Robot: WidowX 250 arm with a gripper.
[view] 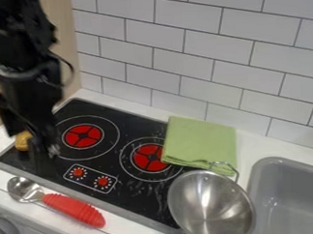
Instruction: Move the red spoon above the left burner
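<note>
My gripper hangs down over the left side of the black stovetop, left of the left burner. The red-handled spoon lies on the white counter along the stove's front edge, its metal bowl at the left and its thick red handle towards the lower right. The gripper is above and behind the spoon's bowl, apart from it. Both burners show red centres, and the left one is uncovered.
A green folded cloth lies at the stove's right rear, beside the right burner. A metal pan overlaps the front right corner, near a grey sink. A yellowish object sits behind the gripper at the left. Tiled wall stands behind.
</note>
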